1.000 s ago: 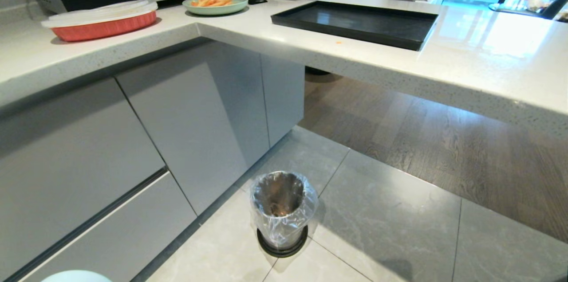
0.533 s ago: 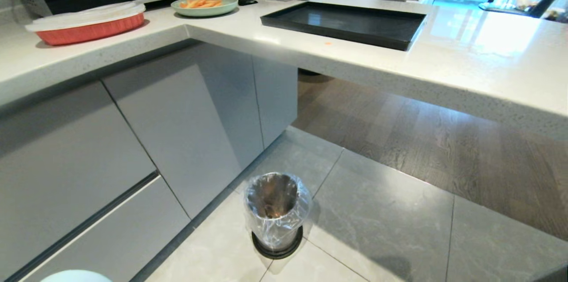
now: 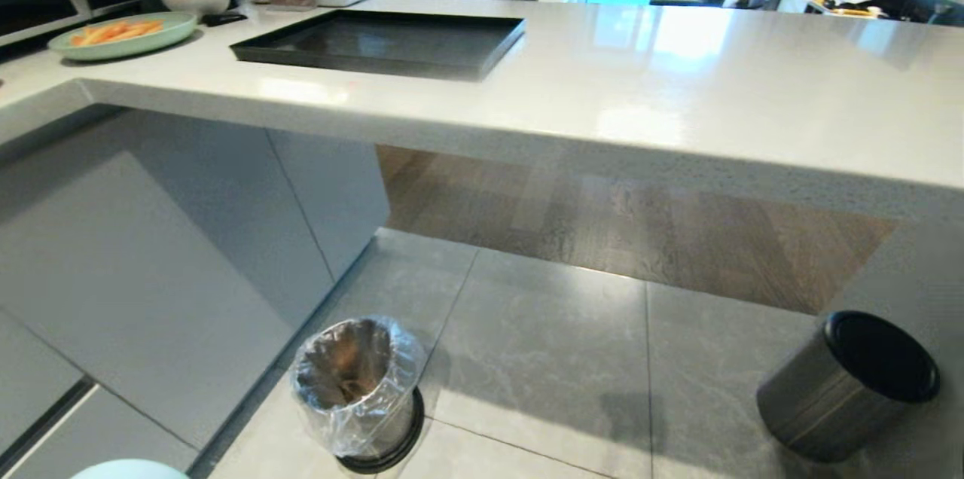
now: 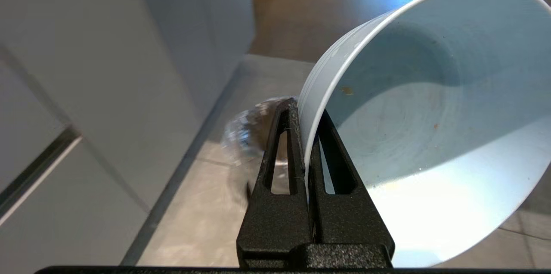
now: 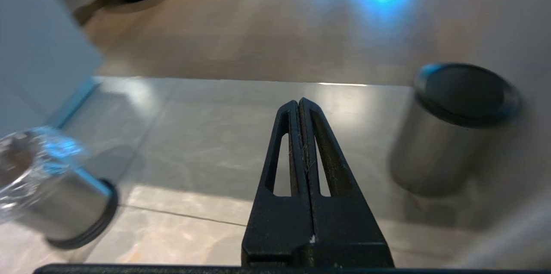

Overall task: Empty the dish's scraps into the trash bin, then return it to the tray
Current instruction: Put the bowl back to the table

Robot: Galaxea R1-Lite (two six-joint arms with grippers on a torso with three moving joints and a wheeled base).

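— Two bins on the floor; which one has the liner?
— That is the trash bin, shiny metal with crinkled clear plastic, standing near the grey cabinet fronts at the lower left. The dark grey bin with the black top stands well apart from it, at the right.
— Where is the dish?
— The dish is in the left gripper, whose jaws are pinched tight on its rim, one finger inside the wall and one outside. It is tilted on its side, its inside nearly bare but for a few small orange specks. In the head view only a pale sliver of it shows at the bottom edge.
— And the scraps?
— Something brownish lies low inside the lined bin; I cannot tell more.
— The tray?
— The tray lies flat on the white counter, with nothing on it. Far left of it sits a green plate of carrot strips.
— The right gripper?
— The right gripper is fully closed on nothing, held high above the floor, with the tiles between the two bins in view beyond it.
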